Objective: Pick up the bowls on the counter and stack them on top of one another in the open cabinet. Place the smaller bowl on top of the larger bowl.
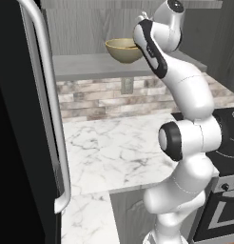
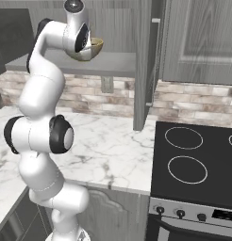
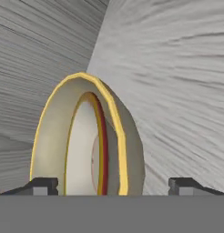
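- Larger bowl [image 1: 123, 49] sits upright on the grey shelf of the open cabinet [image 1: 85, 64], above the marble counter [image 1: 109, 143]. Smaller bowl [image 3: 89, 145] lies nested inside it; the hand view shows its brown-gold rim ringed by the larger bowl's yellow rim.
- Gripper [image 3: 113, 185] is at the bowls' near right side. Jaws stand spread wide: the left finger tip [image 3: 41, 185] sits at the rim of the larger bowl, the right one is well clear, and nothing is pinched.
- Judgement: the stack looks made, and the step in hand is the release and retreat.
- To do it well: keep the jaws wide and back the hand straight out along its own axis, away from the rims. A sideways swing could clip the larger bowl and drag it toward the shelf edge.
- Clear the shelf front and the cabinet divider [image 2: 144, 66] before lowering the arm.
- Hard to make out: the wrist blocks the bowls' right side in the left base view and most of the bowls in the right base view.
- Cannot tell whether the smaller bowl sits centred and level, or whether the left tip actually touches the larger bowl's rim.
- Hand view is rolled, so the bowls appear on edge. Their lower parts are cut off.
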### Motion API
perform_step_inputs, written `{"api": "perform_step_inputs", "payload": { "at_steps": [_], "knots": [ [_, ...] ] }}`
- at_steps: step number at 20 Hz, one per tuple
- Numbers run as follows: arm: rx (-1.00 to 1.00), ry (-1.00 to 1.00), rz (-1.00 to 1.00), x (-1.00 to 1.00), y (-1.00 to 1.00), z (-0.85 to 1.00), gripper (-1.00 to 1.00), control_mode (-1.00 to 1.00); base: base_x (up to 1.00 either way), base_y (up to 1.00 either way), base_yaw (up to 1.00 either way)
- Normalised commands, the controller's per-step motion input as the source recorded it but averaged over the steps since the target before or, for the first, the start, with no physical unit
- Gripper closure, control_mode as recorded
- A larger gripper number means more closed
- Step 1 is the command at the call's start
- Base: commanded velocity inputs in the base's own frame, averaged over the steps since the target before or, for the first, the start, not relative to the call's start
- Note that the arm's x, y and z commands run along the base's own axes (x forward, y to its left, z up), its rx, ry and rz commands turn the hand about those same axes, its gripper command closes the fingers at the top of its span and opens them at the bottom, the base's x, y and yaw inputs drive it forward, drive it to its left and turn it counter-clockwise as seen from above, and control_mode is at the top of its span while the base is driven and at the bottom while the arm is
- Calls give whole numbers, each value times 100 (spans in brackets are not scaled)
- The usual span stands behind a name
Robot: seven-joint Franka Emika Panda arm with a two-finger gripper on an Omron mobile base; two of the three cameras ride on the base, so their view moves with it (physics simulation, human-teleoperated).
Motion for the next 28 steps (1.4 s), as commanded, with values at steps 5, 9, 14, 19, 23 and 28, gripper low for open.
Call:
{"api": "perform_step_inputs", "payload": {
  "at_steps": [5, 9, 14, 19, 23, 28],
  "knots": [
    [2, -2, 0, -19, -16, 79, -100, -100, 0, 0, 0],
    [1, 0, 1, -80, -32, 46, -100, -100, 0, 0, 0],
    [0, -1, 6, -100, -36, 0, -100, -100, 0, 0, 0],
    [3, -9, 6, -100, -30, -21, -100, -100, 0, 0, 0],
    [5, -13, 5, -100, -24, -43, -100, -100, 0, 0, 0],
    [3, -18, 3, -100, -23, -37, -100, -100, 0, 0, 0]
  ]
}}
